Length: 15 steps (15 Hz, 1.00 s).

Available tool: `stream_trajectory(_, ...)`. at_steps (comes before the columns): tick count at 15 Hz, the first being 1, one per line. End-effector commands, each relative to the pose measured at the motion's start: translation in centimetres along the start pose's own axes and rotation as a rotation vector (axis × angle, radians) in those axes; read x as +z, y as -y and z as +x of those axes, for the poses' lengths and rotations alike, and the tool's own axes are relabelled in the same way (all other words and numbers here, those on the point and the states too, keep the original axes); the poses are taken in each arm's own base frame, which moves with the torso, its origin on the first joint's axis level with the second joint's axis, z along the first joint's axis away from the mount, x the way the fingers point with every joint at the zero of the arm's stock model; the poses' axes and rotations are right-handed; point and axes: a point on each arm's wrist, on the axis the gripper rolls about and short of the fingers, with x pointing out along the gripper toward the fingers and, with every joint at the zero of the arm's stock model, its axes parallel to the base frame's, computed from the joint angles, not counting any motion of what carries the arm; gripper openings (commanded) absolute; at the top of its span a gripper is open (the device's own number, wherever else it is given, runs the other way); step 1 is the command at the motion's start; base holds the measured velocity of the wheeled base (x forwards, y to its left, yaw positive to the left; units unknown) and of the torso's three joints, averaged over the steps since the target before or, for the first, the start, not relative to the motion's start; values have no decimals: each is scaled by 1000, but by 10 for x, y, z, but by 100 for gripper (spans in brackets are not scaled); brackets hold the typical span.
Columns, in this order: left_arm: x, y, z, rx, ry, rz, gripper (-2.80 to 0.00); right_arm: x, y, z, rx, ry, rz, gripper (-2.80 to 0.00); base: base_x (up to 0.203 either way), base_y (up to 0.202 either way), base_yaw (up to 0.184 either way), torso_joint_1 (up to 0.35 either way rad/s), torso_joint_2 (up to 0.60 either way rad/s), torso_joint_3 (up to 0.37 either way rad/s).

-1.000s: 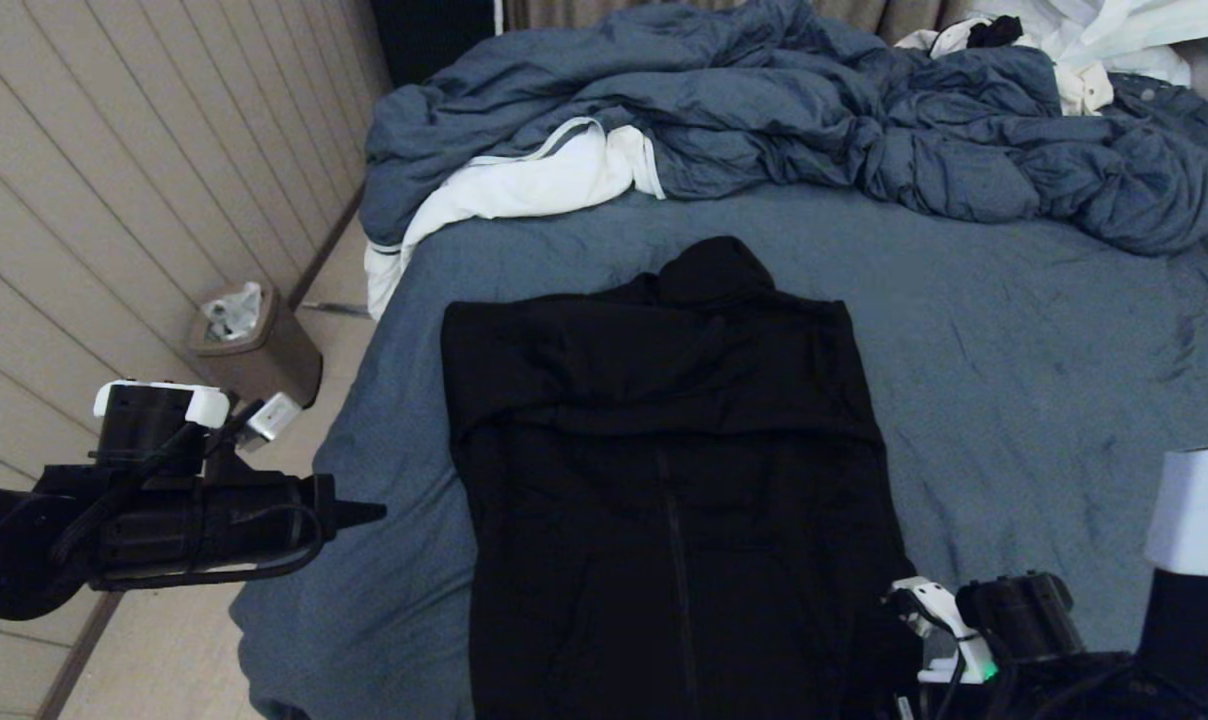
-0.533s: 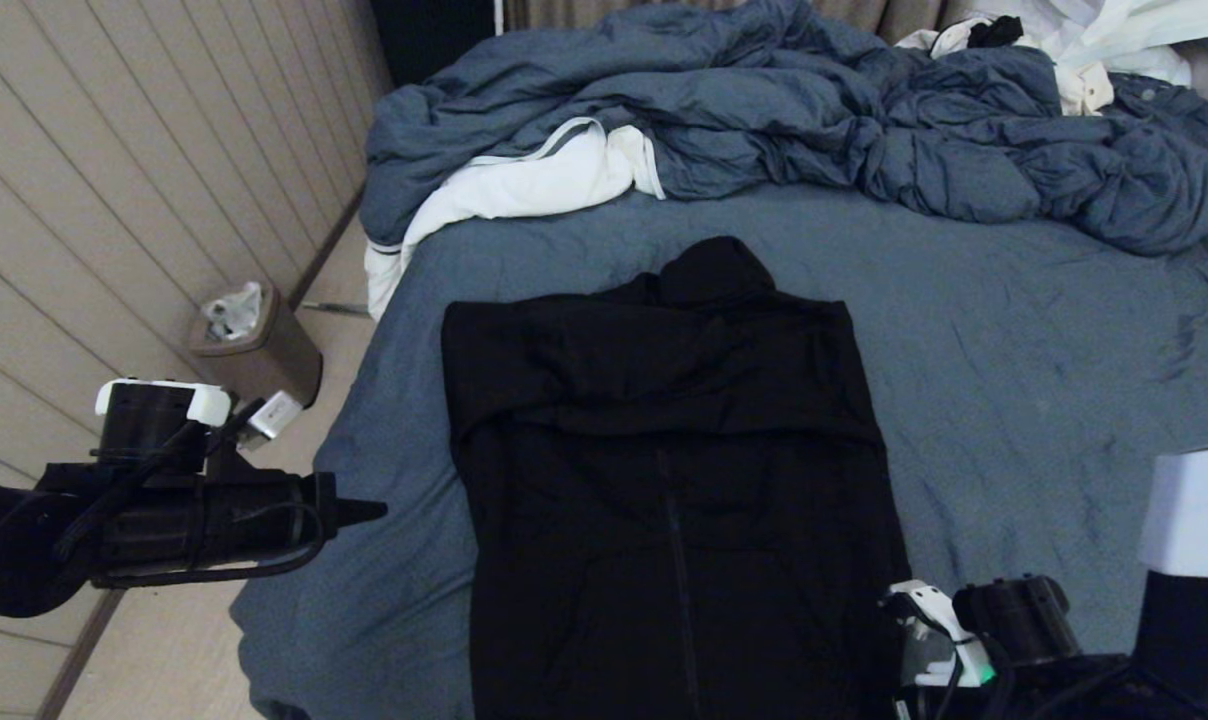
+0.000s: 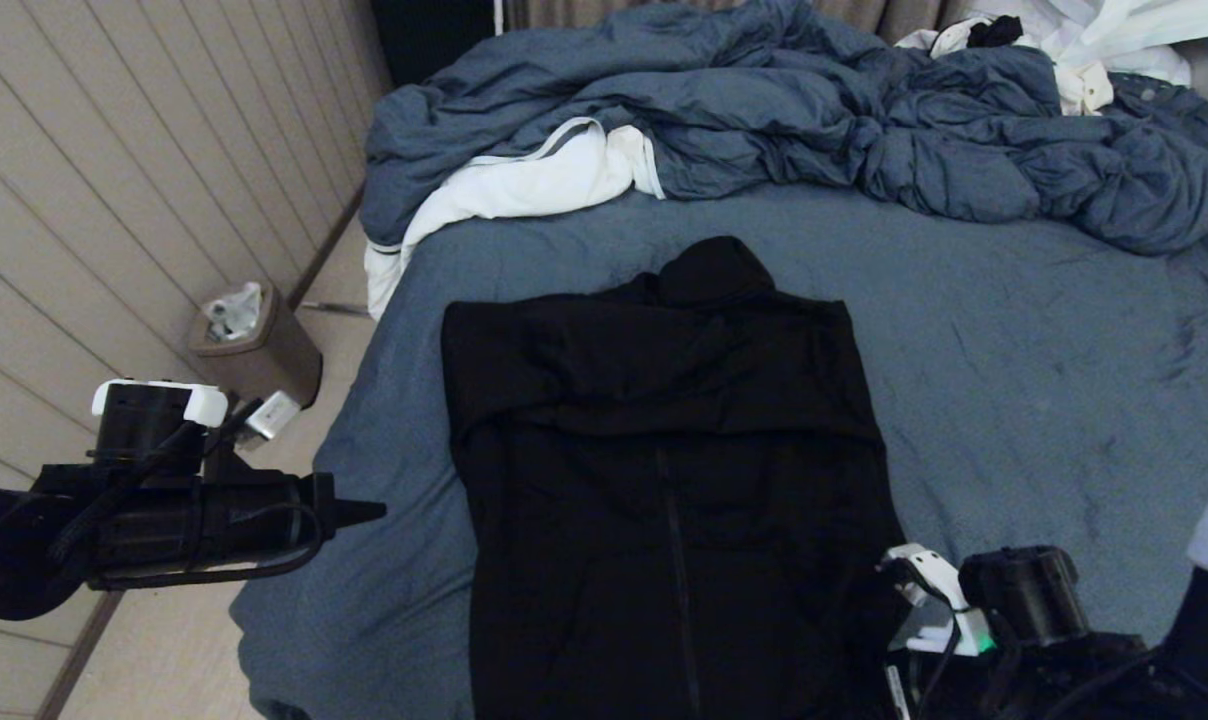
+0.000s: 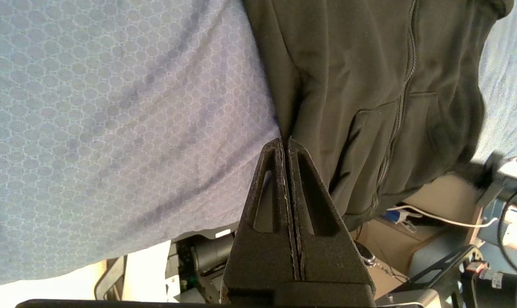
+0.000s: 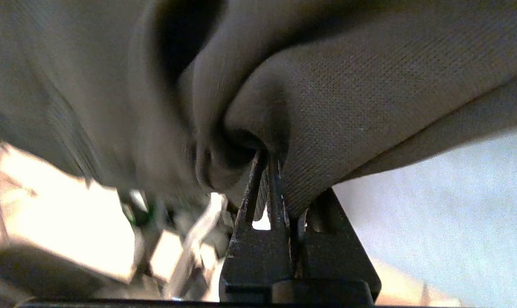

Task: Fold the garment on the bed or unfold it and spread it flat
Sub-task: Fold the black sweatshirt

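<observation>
- The hoodie [image 3: 664, 480] lies face up on the bed [image 3: 1014, 380], toward the bed's left edge, hood pointing at the far end and hem hanging over the near edge (the wrist views show the hem drooping past the mattress).
- Progress, as a judgement: both sleeves look already folded in across the chest, leaving a tidy long rectangle, so the first folds seem done. What appears left is bringing the hem up toward the hood, perhaps once more after that, to finish a compact fold.
- Looks: plain black, soft and matte, with the zipper [image 4: 406, 85] running down the middle and a pocket opening on either side of it. The folded sleeves form a slanted ridge across the upper body, and the cloth lies fairly smooth, with few wrinkles.
- The right gripper [image 5: 267, 171] sits at the hoodie's near right corner, by the bed's near edge, its fingers pressed together and pinching a bunched fold of the black cloth.
- The left gripper [image 4: 286, 143] hovers off the bed's left edge, level with the hoodie's lower half, fingers pressed together on nothing. It points toward the garment's left side without touching it.
- Further out, a rumpled duvet [image 3: 764, 120] is heaped along the far edge, with white clothing [image 3: 1114, 40] at the far right corner.
- A bin [image 3: 254, 345] stands on the floor beside the left edge.
</observation>
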Motion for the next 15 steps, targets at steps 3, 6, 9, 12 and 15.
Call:
stream_trajectory(3, -2, 4, -6, -8, 11, 5, -280, 52, -15, -1, 51, 186, -3, -280, 0, 0, 0, 0, 0, 0)
stream_trajectory(6, -2, 5, -8, -10, 12, 8, -280, 100, -19, -16, 56, 285, 45, -280, 0, 0, 0, 0, 0, 0)
stream_trajectory(9, -2, 7, -11, -14, 20, 13, -280, 146, -18, -29, 37, 362, 62, -280, 0, 0, 0, 0, 0, 0)
stream_trajectory(12, -4, 9, -14, -15, 24, 16, -280, 188, -15, -29, 21, 421, 92, -280, 0, 0, 0, 0, 0, 0)
stream_trajectory(15, -4, 10, -16, -17, 29, 19, -280, 221, -2, -10, -46, 453, 135, -280, 0, 0, 0, 0, 0, 0)
